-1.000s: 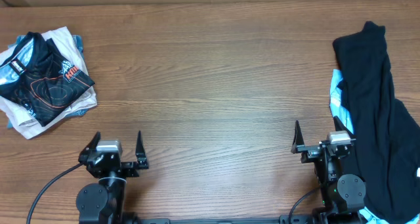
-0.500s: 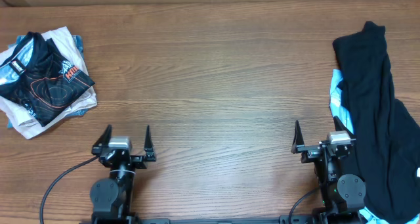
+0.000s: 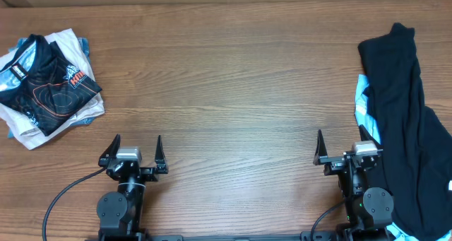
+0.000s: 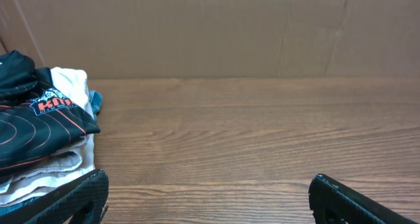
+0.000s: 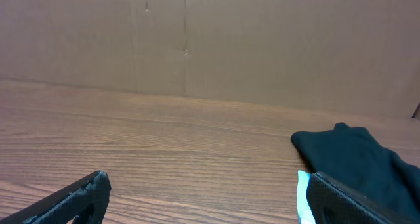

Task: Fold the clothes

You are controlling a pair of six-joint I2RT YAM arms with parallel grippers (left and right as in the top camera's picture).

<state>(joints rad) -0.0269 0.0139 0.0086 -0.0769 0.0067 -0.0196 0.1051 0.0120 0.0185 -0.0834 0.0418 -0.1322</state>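
The middle of the bench [image 3: 233,78] is open wood, from the left gripper [image 3: 136,148] and the right gripper [image 3: 341,148] out to the brown back wall [image 4: 216,30]. 2 obstacles sit at the ends: the jersey [image 3: 49,82] heaped on pale cloth [image 3: 67,39] far left, and a black garment [image 3: 406,121] crowding the right gripper's outer side.

Desk: How does the table [image 3: 233,78] finish look?
Me: I see matt, smooth wood grain. Far left, the jersey [image 3: 49,82] is slick printed cloth; right, the black garment [image 3: 402,121] is dull soft cloth.
Desk: Left hand [image 3: 137,139], right hand [image 3: 341,139]?
Me: Matt black, grainy plastic.
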